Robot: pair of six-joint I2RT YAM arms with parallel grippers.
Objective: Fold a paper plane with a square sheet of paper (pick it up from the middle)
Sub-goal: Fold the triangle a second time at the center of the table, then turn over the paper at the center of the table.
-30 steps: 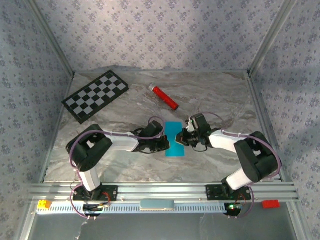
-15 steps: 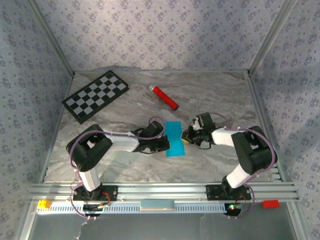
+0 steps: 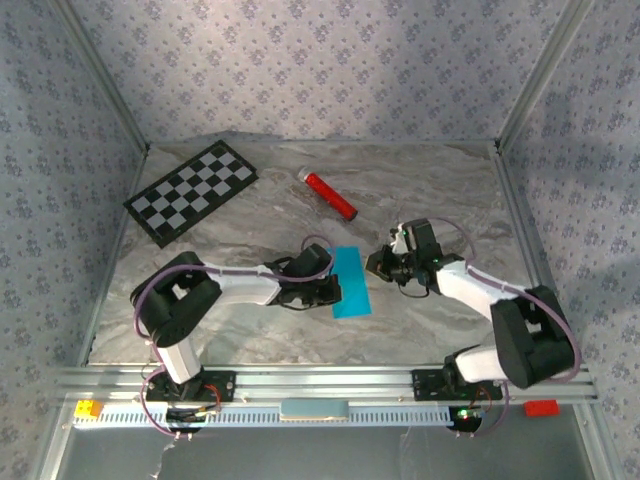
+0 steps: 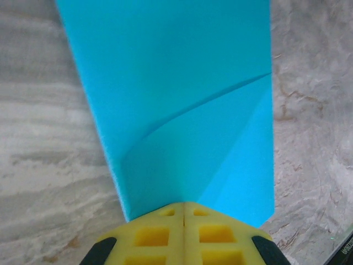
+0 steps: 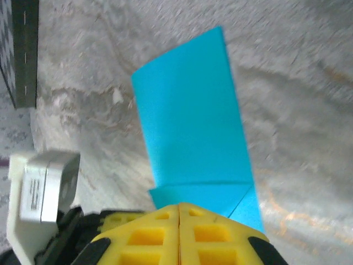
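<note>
1. Two arms reached inward over the marbled table (image 3: 430, 190), and their grippers faced each other across the sheet of paper (image 3: 350, 283).
2. I found the sheet of paper near the middle of the table, as a tall, narrow cyan strip leaning slightly to the left at its far end.
3. I saw the left gripper (image 3: 335, 292) at the strip's left long edge, towards its near end.
4. In the left wrist view, the left gripper (image 4: 183, 205) had its yellow pads pressed together. The sheet of paper (image 4: 182, 83) ran out from their seam, so I read this as a pinch on the paper's edge.
5. That view also showed a curved crease and a diagonal folded flap (image 4: 220, 149) on the part of the sheet nearest the pads.
6. The right gripper (image 3: 378, 263) sat just beside the strip's right edge, and from above I could not tell whether it touched the paper.
7. In the right wrist view, the right gripper (image 5: 179, 207) was closed pad to pad. The sheet of paper (image 5: 190, 121) lay ahead of it, with a turned-in corner next to the tips.
8. I saw nothing caught between the right pads.
9. I noted a red cylinder (image 3: 330, 196) lying beyond the paper, well apart from it.
10. I also noted a checkerboard (image 3: 192, 190) at the far left of the table.
</note>
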